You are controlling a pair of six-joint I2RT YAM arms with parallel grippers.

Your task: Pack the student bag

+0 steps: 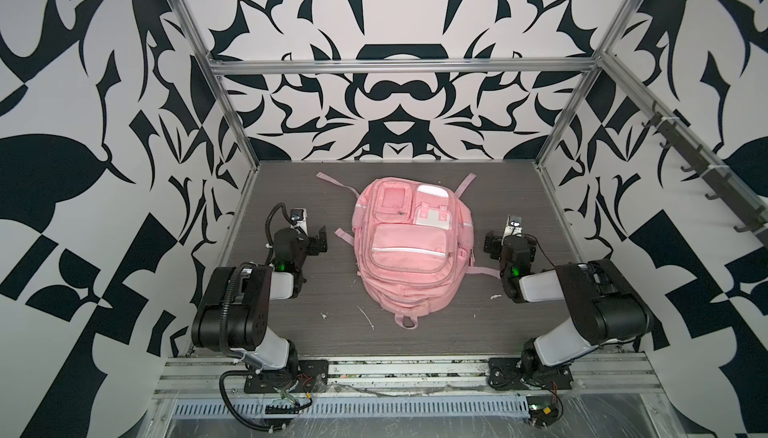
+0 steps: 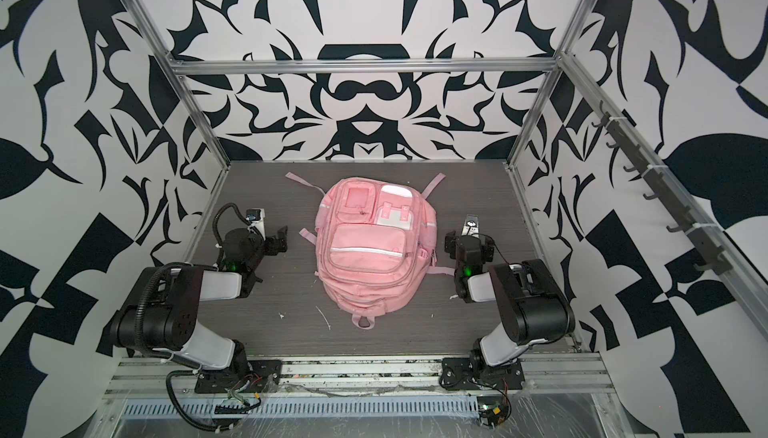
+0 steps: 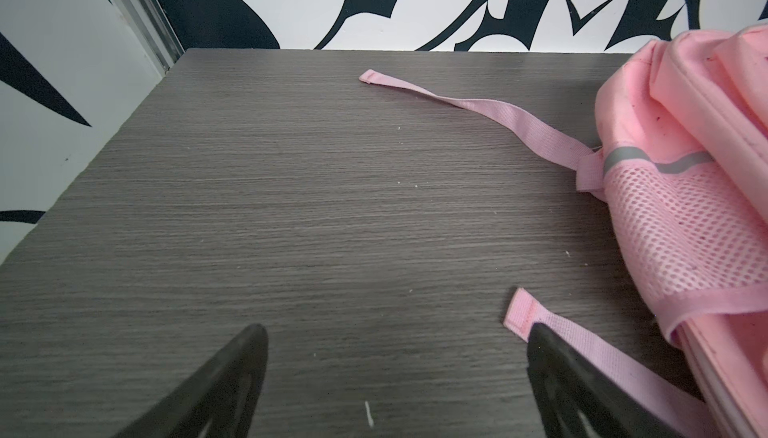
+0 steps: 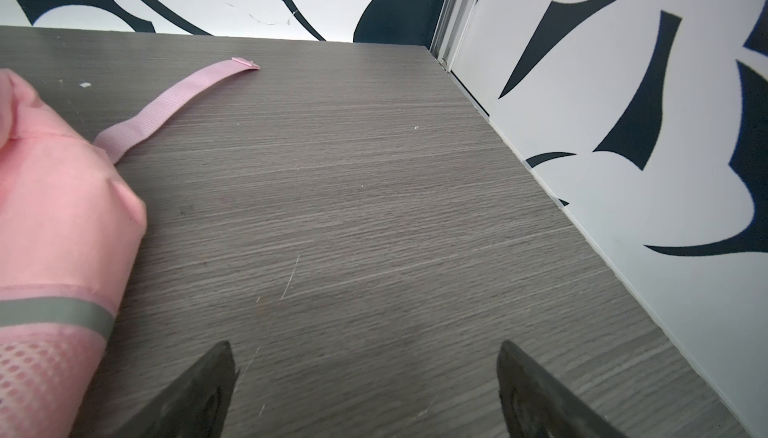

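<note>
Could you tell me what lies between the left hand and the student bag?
A short pink strap from the student bag, on the table, in both top views.

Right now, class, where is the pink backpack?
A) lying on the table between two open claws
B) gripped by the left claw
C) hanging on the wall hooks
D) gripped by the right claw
A: the student bag lies on the table, with the left claw and right claw open either side, holding nothing.
</note>
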